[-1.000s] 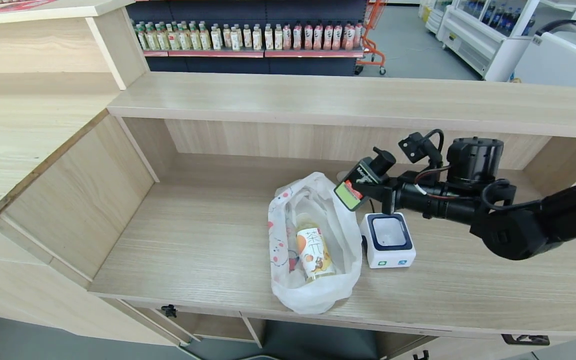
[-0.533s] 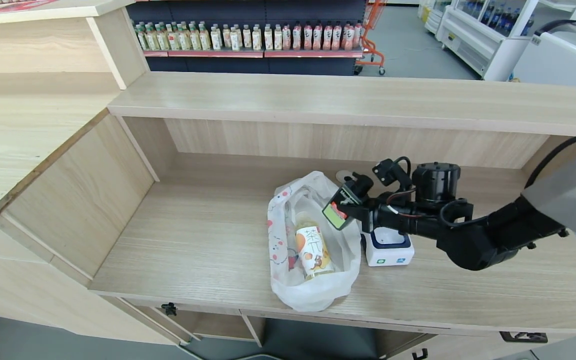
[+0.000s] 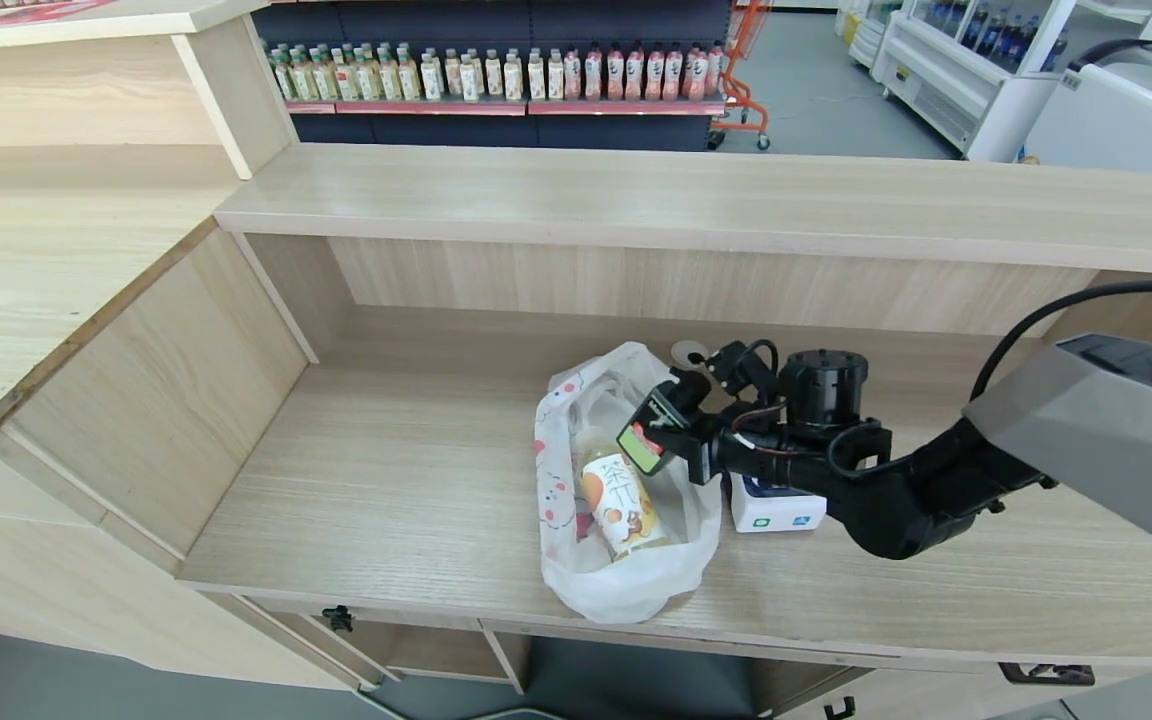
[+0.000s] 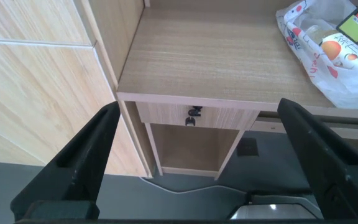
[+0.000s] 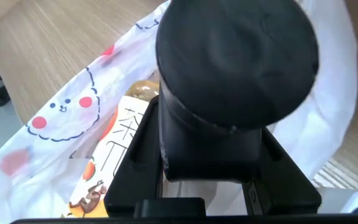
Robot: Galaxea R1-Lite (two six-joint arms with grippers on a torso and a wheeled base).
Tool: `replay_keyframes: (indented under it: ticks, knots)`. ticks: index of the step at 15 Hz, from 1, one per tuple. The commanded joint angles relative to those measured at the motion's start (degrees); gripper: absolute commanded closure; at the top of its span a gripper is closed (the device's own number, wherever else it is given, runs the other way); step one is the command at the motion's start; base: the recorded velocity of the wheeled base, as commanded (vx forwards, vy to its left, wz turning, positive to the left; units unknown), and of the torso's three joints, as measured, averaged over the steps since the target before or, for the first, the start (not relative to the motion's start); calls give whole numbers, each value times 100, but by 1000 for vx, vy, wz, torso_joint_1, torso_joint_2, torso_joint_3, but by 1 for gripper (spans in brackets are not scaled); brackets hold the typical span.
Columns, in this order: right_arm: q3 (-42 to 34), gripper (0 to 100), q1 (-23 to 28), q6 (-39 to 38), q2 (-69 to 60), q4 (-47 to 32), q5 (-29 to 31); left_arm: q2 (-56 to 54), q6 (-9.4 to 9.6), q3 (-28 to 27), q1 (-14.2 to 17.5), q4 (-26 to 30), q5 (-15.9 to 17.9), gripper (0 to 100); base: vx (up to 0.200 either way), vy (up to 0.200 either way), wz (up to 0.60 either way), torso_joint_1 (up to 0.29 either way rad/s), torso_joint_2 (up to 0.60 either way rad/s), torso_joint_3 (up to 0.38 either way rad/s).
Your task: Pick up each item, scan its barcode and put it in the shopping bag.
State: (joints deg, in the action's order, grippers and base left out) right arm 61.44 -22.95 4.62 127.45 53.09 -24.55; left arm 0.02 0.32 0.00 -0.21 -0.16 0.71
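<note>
Seemingly black-capped bottle [image 3: 658, 418], green label [image 3: 641, 448]

A white plastic shopping bag [image 3: 576, 570] with a cartoon print lies open on the worktop [image 3: 386, 500], and a tea bottle [image 3: 621, 505] with a pale cap and an orange-and-white label lies on its side inside it. A small dark bottle [image 3: 658, 428] with a black cap and a green label is held tilted in the right pincer [image 3: 678, 425], over the bag's open mouth, with its labelled end toward the bag. A white cube scanner [image 3: 776, 510] stands on the worktop just beside the bag on the robot's right.
</note>
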Motion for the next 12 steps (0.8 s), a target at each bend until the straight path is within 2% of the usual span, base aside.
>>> replay_keyframes:
  ticks: [1,3,12]
  knots:
    - [17,100,-25,65,52,-18,-6,-2,-5,0,3,-2,0,0,0,0,0,0,0,0]
    - [-9,100,45,575,122,-9,-6,-2,-5,0,3,-2,0,0,0,0,0,0,0,0]
    - [61,100,72,1120,271,193,-41,-2,-5,0,3,-2,0,0,0,0,0,0,0,0]
